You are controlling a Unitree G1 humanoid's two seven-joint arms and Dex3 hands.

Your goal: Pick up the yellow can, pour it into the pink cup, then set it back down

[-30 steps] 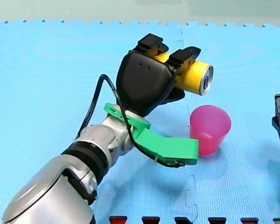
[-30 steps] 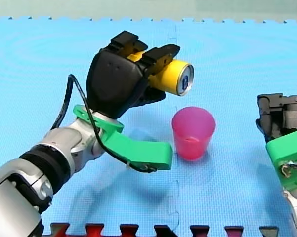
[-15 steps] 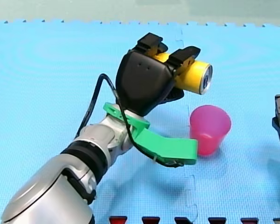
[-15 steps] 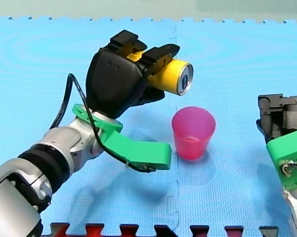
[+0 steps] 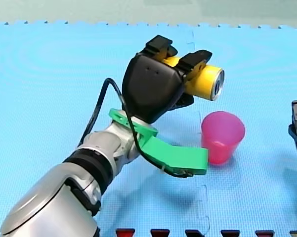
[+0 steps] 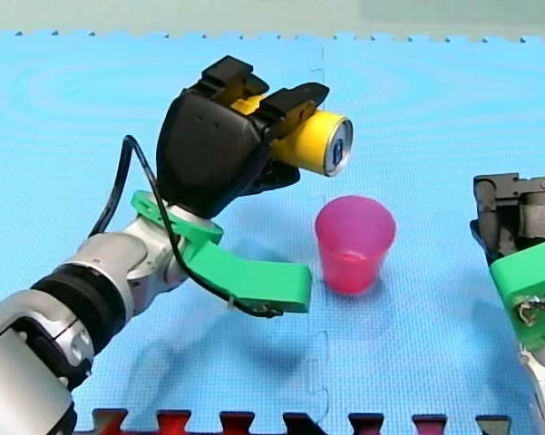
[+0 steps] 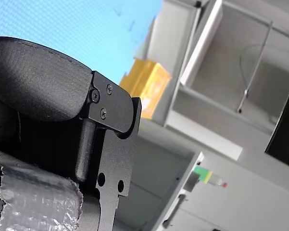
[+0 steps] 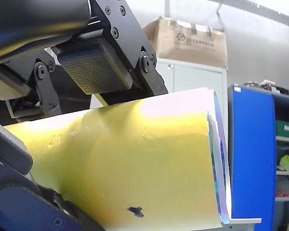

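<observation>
Item: yellow can (image 6: 316, 143), likely light, rigid, slippery, dentable; left hand (image 6: 222, 154) clenched around its mid-body, mouth sideways above pink cup (image 6: 355, 243). Beside cup: right hand (image 6: 512, 213), empty, whether open or closed unclear.

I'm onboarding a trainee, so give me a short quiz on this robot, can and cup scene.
1. True or false: the left hand holds the yellow metal can on its side, in the air.
2. The pink plastic cup is: A) upright on the blue foam mat; B) tipped over; C) held.
3. Which hand is by the mat's right edge?
Key: 1 true; 2 A; 3 the right hand.
</observation>
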